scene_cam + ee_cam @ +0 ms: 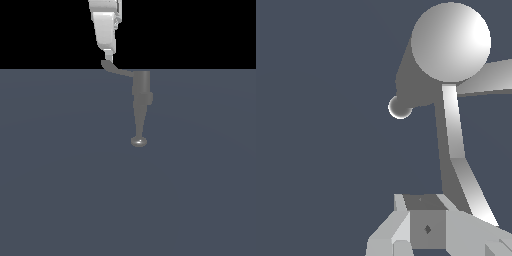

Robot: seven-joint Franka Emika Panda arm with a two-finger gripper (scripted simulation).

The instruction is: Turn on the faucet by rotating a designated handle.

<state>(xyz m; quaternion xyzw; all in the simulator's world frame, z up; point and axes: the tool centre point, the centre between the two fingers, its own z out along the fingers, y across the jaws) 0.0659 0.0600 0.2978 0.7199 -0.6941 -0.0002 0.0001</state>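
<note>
**Gripper at handle end, faucet mid-worktop near far edge**

Gripper [108,54] comes down from the top of the ext. view, white arm above it, fingertip area right at the paddle end of the handle [114,68]. It looks to be touching the paddle, but can't tell if fingers are apart, together or clamped on it; only one pale tip shows in the ext. view, and the wrist view shows just the finger bases [406,227] at the frame's edge.

Handle is a thin grey lever, paddle end at the worktop's far edge, running toward the ext. view's right into the faucet [141,100] body.

Faucet sits near the far edge of the worktop [60,175], about midway btw. its left and right edges. Body cylindrical, tapering to a narrow spout that points toward the near edge and ends in a rounded shiny tip.

Wrist view: handle [461,165] is a pale bent strip leading up to the big round grey end of the faucet [451,42] body, w/ the small rounded tip beside it.
</note>
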